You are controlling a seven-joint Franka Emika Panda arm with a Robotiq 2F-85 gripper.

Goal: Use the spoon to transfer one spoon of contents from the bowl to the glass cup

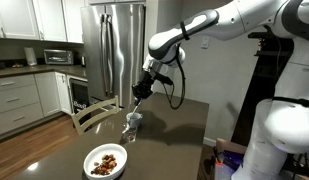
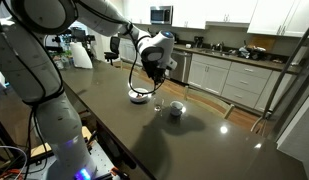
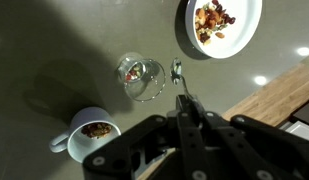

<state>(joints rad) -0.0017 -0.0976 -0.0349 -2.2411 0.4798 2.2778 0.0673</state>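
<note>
Two rims, glass cup [image 3: 142, 76] and bowl [image 3: 250, 20], closely flank the gripper's [image 3: 184, 104] spoon [image 3: 177, 70].

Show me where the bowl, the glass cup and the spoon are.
bowl [image 3: 249, 16], wrist view, bare white inside near the rim.
glass cup [image 3: 156, 86], wrist view, clear side wall.
spoon [image 3: 177, 70], wrist view, its scoop end.

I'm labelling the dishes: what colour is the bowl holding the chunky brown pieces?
The bowl is white, and it shows best in the wrist view.
</note>
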